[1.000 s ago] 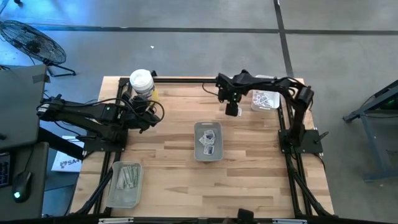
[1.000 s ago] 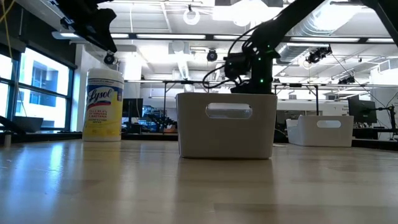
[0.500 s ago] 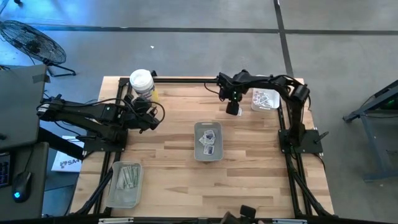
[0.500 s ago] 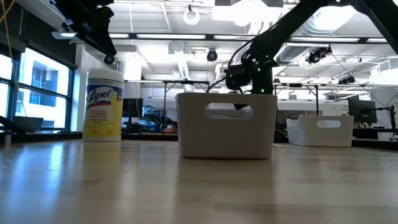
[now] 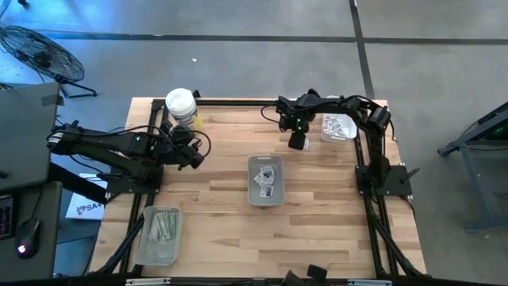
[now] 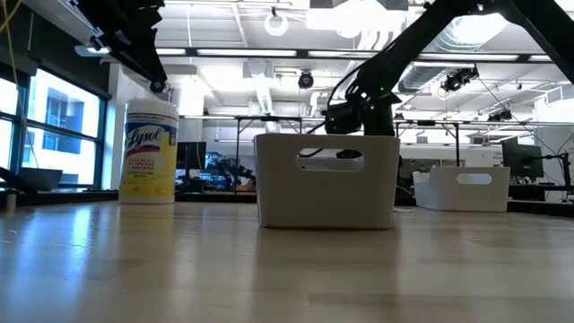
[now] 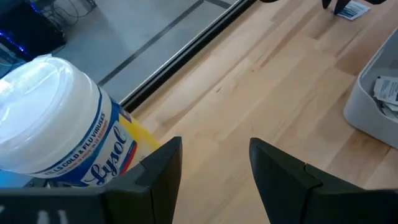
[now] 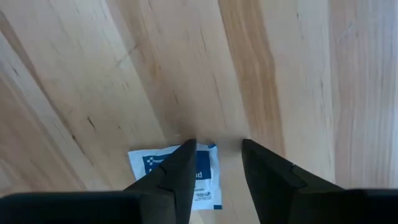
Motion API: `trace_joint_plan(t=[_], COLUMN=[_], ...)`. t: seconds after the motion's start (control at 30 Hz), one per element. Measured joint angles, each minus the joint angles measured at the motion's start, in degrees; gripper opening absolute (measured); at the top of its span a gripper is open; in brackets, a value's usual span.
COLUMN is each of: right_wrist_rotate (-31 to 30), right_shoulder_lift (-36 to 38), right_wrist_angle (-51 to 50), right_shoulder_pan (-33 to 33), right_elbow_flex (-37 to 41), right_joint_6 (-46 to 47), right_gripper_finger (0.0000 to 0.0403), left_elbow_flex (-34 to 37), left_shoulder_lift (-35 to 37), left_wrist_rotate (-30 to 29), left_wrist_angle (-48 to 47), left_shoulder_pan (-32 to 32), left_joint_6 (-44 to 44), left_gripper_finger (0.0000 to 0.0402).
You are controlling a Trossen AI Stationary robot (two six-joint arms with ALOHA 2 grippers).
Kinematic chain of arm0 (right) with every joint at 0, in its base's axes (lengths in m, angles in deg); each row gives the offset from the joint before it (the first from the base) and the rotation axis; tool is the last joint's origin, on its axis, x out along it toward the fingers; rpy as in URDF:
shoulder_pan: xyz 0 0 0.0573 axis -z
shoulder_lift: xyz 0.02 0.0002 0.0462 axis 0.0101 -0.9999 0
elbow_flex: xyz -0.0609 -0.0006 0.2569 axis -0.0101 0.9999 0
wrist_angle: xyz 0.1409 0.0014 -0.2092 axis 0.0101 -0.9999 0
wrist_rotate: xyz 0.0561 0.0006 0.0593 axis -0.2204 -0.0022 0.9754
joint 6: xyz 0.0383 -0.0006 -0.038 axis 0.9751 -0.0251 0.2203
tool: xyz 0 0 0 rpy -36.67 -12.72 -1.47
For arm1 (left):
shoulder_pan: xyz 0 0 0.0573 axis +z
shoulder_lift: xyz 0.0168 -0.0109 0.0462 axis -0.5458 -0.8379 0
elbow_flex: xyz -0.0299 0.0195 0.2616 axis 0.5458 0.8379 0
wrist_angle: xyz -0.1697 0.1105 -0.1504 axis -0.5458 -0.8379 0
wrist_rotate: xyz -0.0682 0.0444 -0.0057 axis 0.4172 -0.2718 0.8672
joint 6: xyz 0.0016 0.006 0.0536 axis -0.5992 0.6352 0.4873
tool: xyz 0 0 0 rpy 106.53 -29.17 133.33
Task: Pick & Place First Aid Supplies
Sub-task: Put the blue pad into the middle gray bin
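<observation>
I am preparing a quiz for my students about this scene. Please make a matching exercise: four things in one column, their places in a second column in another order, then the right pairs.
Things:
1. wipes tub
2. middle tray
3. white packet
4. green-beige strips

Places:
A. bare wood, under the right gripper
B. tray at the table's near left corner
C. table centre
D. far left, by the left gripper

Pairs: 1-D, 2-C, 3-A, 4-B

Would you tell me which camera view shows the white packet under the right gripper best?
The right wrist view: the white packet with blue print lies on the wood, the right gripper straddling its edge. The left wrist view shows it small and far off. The high view hides part of it under the gripper; the low view misses it.
</observation>
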Motion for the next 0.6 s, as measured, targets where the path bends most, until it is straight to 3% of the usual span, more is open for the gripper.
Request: trace_joint_plan(t=[0.3,0.6], right_wrist_rotate=[0.12,-0.24], right_shoulder_lift=[-0.1,-0.19], right_wrist_angle=[0.45,0.82], right_shoulder_pan=[0.09,0.09], right_elbow_flex=[0.04,0.08], right_joint_6=[0.77,0.76], right_gripper_finger=[0.0108,0.0023], left_elbow_flex=[0.0,0.0], left_shoulder_lift=[0.0,0.0], left_wrist_rotate=[0.0,4.48], left_wrist_angle=[0.02,0.08], left_shoulder_pan=[0.0,0.0], left_joint_6=[0.0,-0.02], left_gripper_finger=[0.0184,0.0184])
